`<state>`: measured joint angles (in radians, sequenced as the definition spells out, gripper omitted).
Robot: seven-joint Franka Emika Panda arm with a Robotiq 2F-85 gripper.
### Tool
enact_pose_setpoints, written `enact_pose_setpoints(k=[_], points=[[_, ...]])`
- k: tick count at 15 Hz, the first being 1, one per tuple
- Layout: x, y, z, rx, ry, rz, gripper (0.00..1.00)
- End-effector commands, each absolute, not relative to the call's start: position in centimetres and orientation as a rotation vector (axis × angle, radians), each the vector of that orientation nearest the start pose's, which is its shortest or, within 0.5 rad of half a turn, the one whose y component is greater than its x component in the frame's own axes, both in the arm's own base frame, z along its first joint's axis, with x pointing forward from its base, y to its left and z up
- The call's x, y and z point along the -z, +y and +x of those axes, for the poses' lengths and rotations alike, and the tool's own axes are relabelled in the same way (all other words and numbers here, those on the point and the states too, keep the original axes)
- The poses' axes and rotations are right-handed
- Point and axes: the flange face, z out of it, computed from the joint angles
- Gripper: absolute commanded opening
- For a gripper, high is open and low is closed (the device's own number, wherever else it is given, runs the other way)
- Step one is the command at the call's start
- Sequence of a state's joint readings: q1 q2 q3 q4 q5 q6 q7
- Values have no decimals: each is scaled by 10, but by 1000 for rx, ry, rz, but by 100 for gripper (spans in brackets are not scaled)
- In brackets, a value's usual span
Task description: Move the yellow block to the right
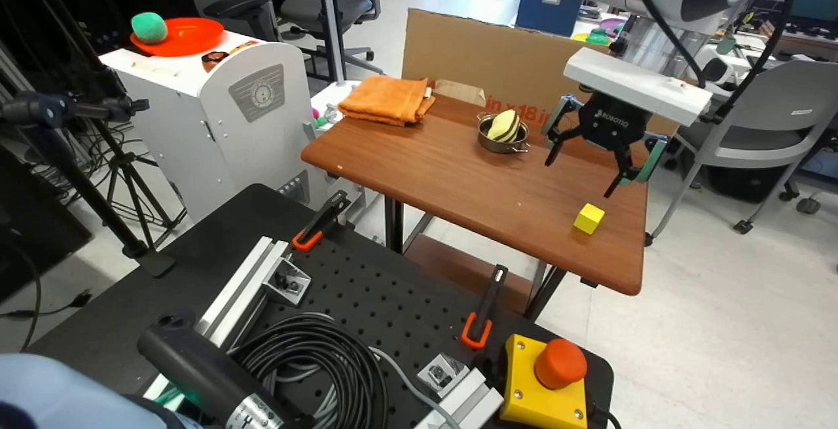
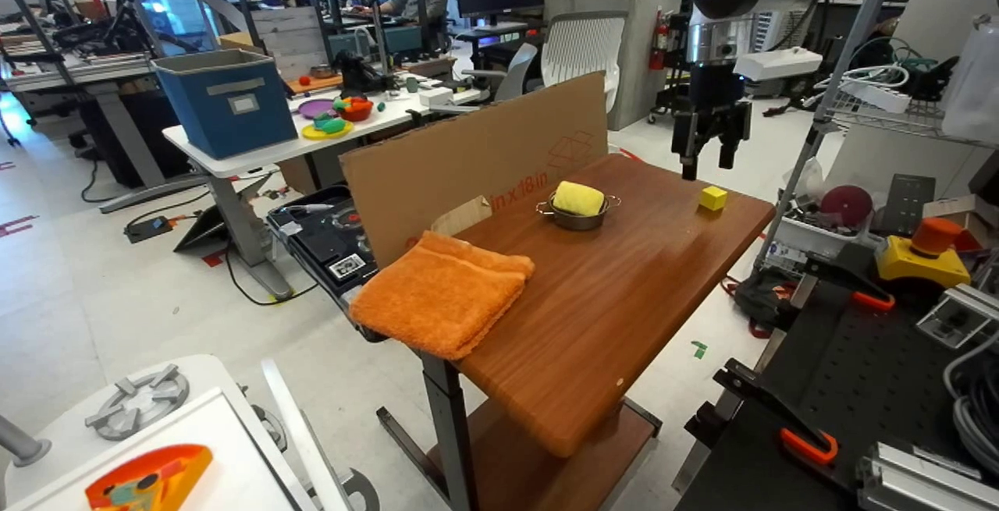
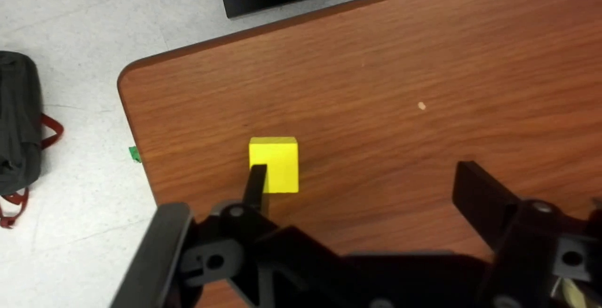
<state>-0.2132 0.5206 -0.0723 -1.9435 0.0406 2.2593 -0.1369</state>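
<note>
The yellow block (image 1: 589,219) is a small plain cube resting on the brown table near one end, in both exterior views (image 2: 712,198). My gripper (image 1: 579,178) is wide open with nothing between its fingers. It hangs above the table near the block and does not touch it; it shows also in an exterior view (image 2: 708,171). In the wrist view, the yellow block (image 3: 282,167) lies below the open gripper (image 3: 362,166), off toward the left finger. That left fingertip hides the block's lower left part.
A small metal pot (image 1: 501,145) holding a round yellow-and-black object (image 1: 504,126) stands near the cardboard wall (image 1: 458,49). A folded orange cloth (image 1: 385,99) lies at the far end of the table (image 2: 624,285). The table corner (image 3: 129,75) is near the block.
</note>
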Motion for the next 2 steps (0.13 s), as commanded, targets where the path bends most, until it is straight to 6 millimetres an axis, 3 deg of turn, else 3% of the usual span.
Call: enact_pose_setpoints(k=[1, 2], points=[[-194, -168, 575, -316, 268, -3080, 100], [-188, -170, 573, -329, 273, -3078, 100]])
